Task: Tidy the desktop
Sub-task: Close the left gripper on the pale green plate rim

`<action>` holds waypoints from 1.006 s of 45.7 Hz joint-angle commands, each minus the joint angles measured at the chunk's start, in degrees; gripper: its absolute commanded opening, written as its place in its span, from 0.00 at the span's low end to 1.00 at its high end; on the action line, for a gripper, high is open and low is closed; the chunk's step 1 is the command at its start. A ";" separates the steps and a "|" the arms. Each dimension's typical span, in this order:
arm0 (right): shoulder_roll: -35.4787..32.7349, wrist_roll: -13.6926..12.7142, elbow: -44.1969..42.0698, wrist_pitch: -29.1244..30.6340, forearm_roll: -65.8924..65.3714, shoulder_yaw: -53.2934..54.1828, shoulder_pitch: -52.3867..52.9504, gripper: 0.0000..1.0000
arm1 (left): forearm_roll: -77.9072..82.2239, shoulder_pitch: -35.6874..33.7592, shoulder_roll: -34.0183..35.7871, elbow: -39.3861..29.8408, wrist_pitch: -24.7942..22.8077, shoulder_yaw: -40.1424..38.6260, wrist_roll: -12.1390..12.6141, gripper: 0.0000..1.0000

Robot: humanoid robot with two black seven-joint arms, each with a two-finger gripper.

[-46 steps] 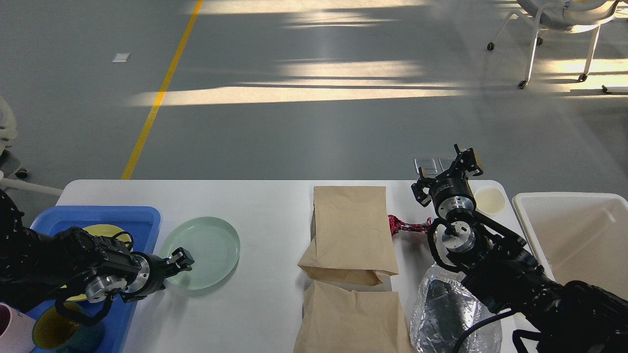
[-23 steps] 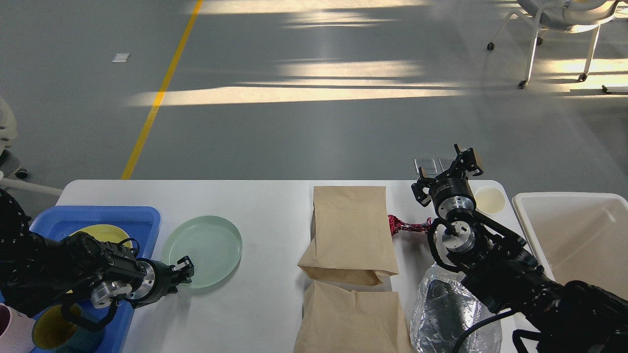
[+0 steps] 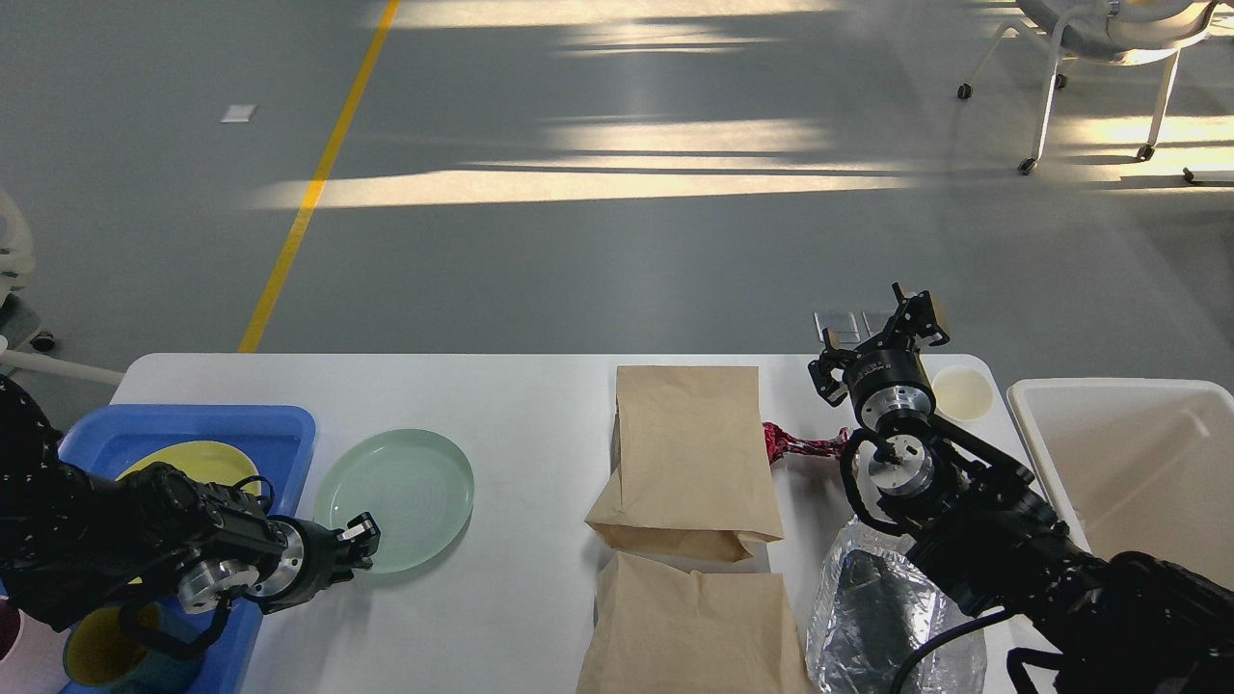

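Note:
The white desktop (image 3: 521, 405) fills the lower half of the head view. A pale green plate (image 3: 400, 492) lies on it beside the blue tray (image 3: 280, 429). My left gripper (image 3: 359, 542) is low at the plate's near-left rim, with its two fingers apart on either side of that rim. My right gripper (image 3: 916, 316) is raised over the far right edge of the desktop and points away from me. Its fingers are spread wide open. Nothing is plainly held in it.
Two brown paper bags (image 3: 689, 453) (image 3: 689, 627) lie in the middle. A red wrapper (image 3: 800, 443), a crumpled clear bag (image 3: 882, 607) and a cream disc (image 3: 962, 393) are on the right. An off-white bin (image 3: 1138, 463) stands at the far right. The tray holds a yellow plate (image 3: 193, 458) and cups (image 3: 96, 655).
My left gripper has barely shifted and is still at the plate's left rim. The plate shifted only slightly. The right arm has not moved.

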 commanded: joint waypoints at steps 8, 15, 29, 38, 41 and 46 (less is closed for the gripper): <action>0.00 0.00 0.00 0.00 -0.03 0.00 -0.03 1.00 | 0.17 -0.02 0.00 -0.24 -0.18 -0.08 0.18 0.00; 0.00 0.00 0.00 0.00 -0.03 0.00 -0.03 1.00 | 0.26 -0.11 0.09 -1.30 -0.18 0.00 0.27 0.00; 0.00 0.00 -0.09 0.00 -0.03 0.00 -0.03 1.00 | 0.43 -5.11 1.05 -8.94 -0.18 1.23 0.44 0.00; 0.00 0.00 0.00 0.00 0.05 0.00 -0.03 1.00 | 0.61 -13.28 1.75 -14.91 -1.76 4.83 0.36 0.00; 0.00 0.00 -0.09 0.00 -0.03 0.00 -0.03 1.00 | 0.70 -16.10 3.07 -17.02 -2.55 5.71 0.36 0.00; 0.00 0.00 -0.09 0.00 0.05 0.00 -0.03 1.00 | 1.22 -21.02 4.39 -19.75 -6.50 8.17 0.44 0.00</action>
